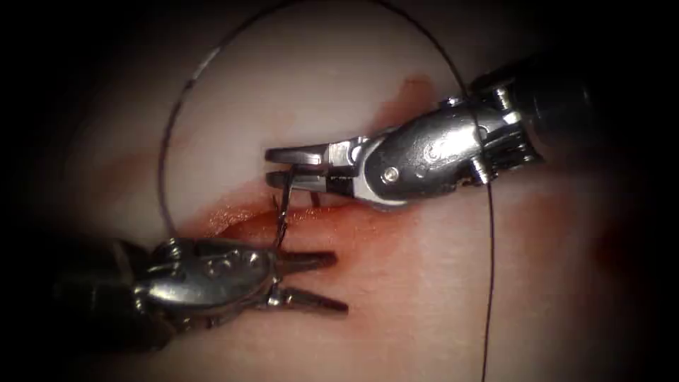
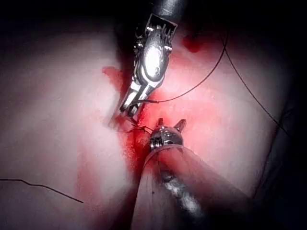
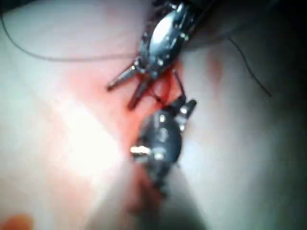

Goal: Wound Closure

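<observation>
Thread [image 1: 164, 141] is arcing up the far left of the endoscope view, looping over the top of the tissue [image 1: 424, 297] and running down the right side past the right tool's wrist.

Left tool [image 1: 322, 281] is coming in from lower left, sitting just below the cut [image 1: 311, 216]. Jaws are standing wide apart in a V, gripping nothing. The upper jaw tip is lying near the needle's lower end, apparently not touching it. In the right wrist view the same tool [image 3: 125, 91] is showing both jaws splayed and empty over the red fluid [image 3: 96, 96].

Cut is running roughly across the middle, with red fluid [image 1: 233, 212] pooling along its left part and smearing to the right.

Needle [image 1: 283, 209] is standing nearly upright at the cut, between the two tools. Its upper end is sitting in the right tool's jaws near their tips; its lower end is dipping at the cut's edge beside the left tool. Can't tell how deep it is sitting in the tissue, or which part of the curve is being gripped.

Right tool [image 1: 279, 166] is reaching in from the upper right, jaws nearly closed and clamping the needle. In the left wrist view the right tool [image 2: 128, 110] is pointing down at the cut, with thread [image 2: 192, 88] trailing off from its tip.
</observation>
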Robot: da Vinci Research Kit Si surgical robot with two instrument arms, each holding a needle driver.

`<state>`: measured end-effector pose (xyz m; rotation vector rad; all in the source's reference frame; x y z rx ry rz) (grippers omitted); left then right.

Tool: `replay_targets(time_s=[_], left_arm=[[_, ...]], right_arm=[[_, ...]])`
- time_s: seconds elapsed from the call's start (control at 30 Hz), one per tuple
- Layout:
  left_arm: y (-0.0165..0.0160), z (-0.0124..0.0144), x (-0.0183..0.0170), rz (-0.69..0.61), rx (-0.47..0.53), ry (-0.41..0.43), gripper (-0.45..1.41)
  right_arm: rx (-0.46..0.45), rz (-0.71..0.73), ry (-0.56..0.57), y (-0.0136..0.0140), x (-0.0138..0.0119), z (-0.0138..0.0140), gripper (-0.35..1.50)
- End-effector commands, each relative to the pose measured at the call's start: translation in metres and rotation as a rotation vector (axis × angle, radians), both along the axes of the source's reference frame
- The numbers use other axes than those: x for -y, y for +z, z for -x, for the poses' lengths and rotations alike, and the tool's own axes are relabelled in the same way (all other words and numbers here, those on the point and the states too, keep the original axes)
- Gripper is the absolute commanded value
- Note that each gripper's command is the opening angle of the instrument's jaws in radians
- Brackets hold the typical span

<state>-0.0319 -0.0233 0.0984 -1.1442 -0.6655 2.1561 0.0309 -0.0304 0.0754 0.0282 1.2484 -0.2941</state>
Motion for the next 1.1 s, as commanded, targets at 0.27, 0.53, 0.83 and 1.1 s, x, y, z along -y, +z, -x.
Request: replay_targets(time_s=[0.27, 0.53, 0.83, 1.1], left_arm=[[0.0006, 0.0004, 0.0003, 0.001, -0.001, -0.002, 0.39], [0.0008, 0.0005, 0.0004, 0.002, -0.002, -0.003, 0.39], [0.0012, 0.0007, 0.0004, 0.005, -0.003, -0.003, 0.37], [0.0013, 0.0007, 0.0005, 0.007, -0.004, -0.003, 0.37]], right_arm=[[0.026, -0.072, -0.009, 0.0029, 0.0017, -0.0002, -0.35], [-0.018, -0.092, 0.094, -0.0013, -0.0019, -0.0002, -0.35], [-0.045, -0.110, 0.138, -0.0030, -0.0042, -0.0015, -0.35], [-0.050, -0.157, 0.154, -0.0027, -0.0047, -0.0018, -0.35]])
